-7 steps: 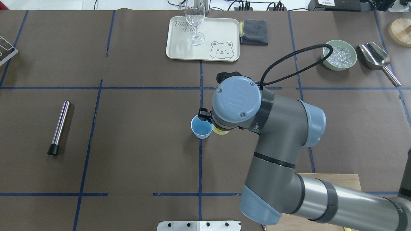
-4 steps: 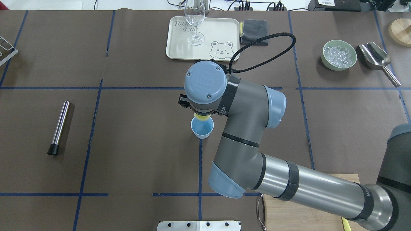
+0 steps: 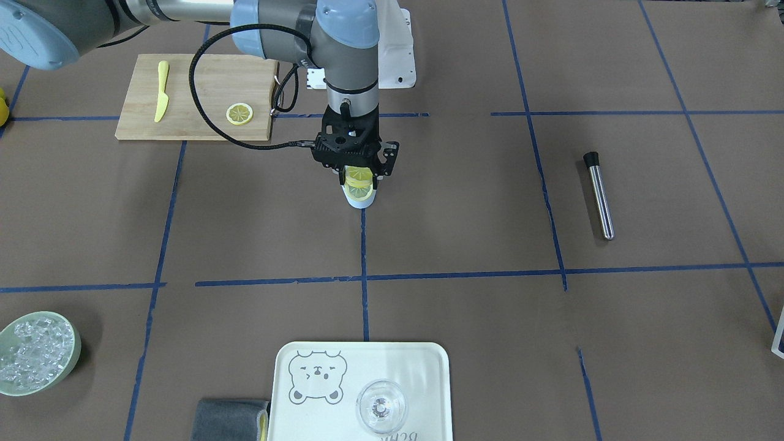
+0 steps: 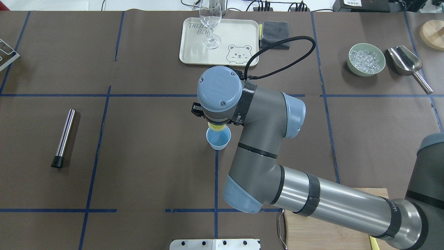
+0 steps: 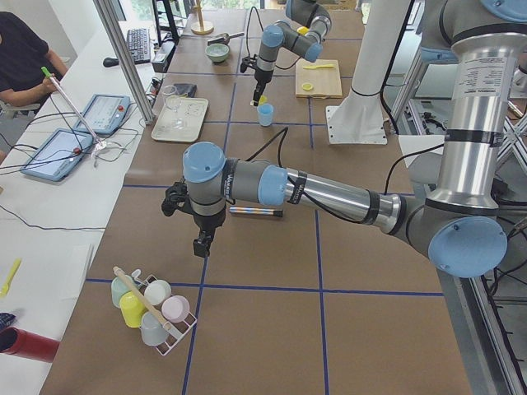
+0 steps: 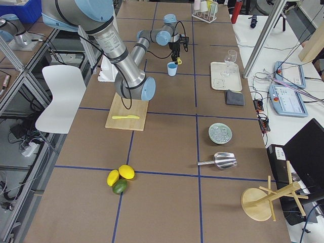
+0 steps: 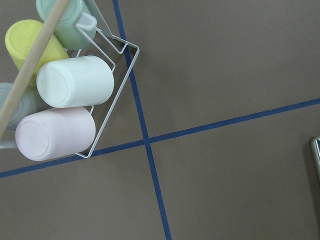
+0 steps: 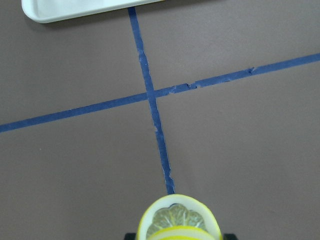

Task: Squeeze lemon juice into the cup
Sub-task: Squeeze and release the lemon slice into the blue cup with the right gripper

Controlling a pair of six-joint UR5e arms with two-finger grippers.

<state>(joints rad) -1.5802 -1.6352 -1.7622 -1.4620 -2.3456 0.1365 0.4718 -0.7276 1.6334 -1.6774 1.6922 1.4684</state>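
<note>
My right gripper (image 3: 359, 182) hangs fingers-down right over the light-blue cup (image 4: 218, 140), shut on the lemon (image 3: 359, 177). A second yellow slice edge shows just under it at the cup's mouth. From overhead only a yellow sliver of lemon (image 4: 218, 127) peeks out under the wrist at the cup's far rim. The right wrist view shows the lemon (image 8: 176, 218) at its bottom edge. My left gripper (image 5: 200, 244) hovers far off near the table's left end; whether it is open or shut I cannot tell.
A cutting board (image 3: 196, 79) holds another lemon slice (image 3: 239, 114) and a yellow knife (image 3: 162, 90). The bear tray (image 4: 239, 38) carries a clear glass (image 4: 210, 24). Ice bowl (image 4: 367, 59), scoop (image 4: 406, 62), steel rod (image 4: 64, 137) and a cup rack (image 5: 152, 309) lie around.
The right arm swung left and away from me, carrying the lemon from the cup's right side to over its far rim. In the last half second it barely shifted.
</note>
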